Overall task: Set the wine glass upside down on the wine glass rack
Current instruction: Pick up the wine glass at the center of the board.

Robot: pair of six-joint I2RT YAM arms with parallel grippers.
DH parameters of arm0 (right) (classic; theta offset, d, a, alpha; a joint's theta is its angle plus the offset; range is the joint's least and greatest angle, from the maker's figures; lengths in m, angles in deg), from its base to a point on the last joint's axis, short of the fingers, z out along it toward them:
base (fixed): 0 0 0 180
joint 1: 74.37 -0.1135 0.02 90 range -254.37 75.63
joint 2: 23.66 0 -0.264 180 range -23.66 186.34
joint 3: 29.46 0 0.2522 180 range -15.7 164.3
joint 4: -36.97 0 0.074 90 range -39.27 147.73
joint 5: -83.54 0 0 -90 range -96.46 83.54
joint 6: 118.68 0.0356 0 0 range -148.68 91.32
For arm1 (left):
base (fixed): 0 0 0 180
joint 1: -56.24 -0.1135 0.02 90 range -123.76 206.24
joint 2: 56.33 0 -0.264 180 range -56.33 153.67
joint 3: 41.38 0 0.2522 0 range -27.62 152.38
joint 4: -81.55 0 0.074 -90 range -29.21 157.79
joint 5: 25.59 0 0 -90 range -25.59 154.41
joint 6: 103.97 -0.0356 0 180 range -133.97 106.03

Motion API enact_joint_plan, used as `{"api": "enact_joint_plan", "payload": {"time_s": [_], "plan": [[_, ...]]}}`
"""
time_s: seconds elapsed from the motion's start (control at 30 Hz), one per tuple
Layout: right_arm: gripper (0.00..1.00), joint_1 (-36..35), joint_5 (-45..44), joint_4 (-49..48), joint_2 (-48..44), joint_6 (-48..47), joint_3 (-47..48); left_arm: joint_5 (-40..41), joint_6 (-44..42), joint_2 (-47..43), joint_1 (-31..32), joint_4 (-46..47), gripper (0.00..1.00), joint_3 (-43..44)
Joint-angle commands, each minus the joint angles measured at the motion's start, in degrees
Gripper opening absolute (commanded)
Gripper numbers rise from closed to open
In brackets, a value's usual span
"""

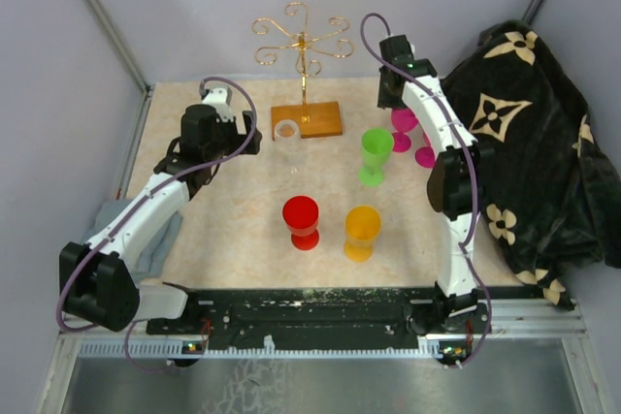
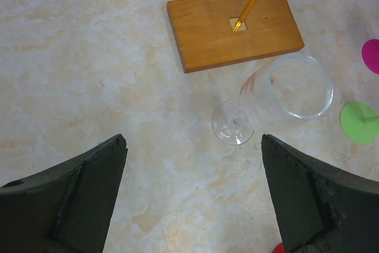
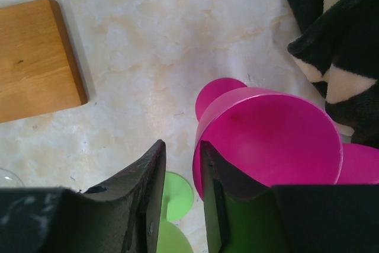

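Progress on this job is close to nil: the wine glass rack [image 1: 302, 43] stands at the far middle of the surface [image 1: 228, 239] with every gold scroll bare, and no glass hangs from it.

The glass I take to be in play is the magenta glass [image 3: 278, 140]. It sits upright, mouth up, to the right of the rack's wooden base [image 3: 32, 57] and just beside the black patterned blanket [image 1: 539, 143]. My right fingers [image 3: 142, 199] are down at its rim with only a narrow gap between them. The rim's near edge lies right against the inner face of one finger, and bare surface shows through the gap. I cannot tell whether the wall is pinched yet (the wrist view hides the contact).

My left fingers [image 2: 77, 199] are spread as wide as they go and hold nothing. They hover over bare surface short of the clear glass [image 2: 293, 87], which stands just in front of the base.

Everything is left to do, as I judge it: secure the grip, lift, turn the glass over, and slide its stem into a scroll so that it hangs from its foot.
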Motion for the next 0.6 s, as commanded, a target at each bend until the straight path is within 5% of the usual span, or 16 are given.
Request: {"api": "enact_joint_plan", "payload": {"time_s": [0.0, 0.17, 0.27, 0.57], "plan": [[0.27, 0.65, -1.79, -1.25, 0.79, -0.32, 1.78, 0.08, 0.40, -1.18, 0.16, -0.22, 1.00, 0.67], [0.19, 0.68, -2.59, -1.21, 1.50, -0.44, 1.56, -0.12, 0.94, -1.32, 0.11, -0.29, 1.00, 0.51], [0.00, 0.72, -2.69, -1.30, 1.75, -0.41, 1.46, -0.26, 1.02, -1.46, 0.14, -0.42, 1.00, 0.37], [0.00, 0.73, -4.17, -2.28, -0.90, -0.19, 1.03, -0.10, 1.01, -1.85, 0.14, -0.60, 1.00, 0.39]]}}
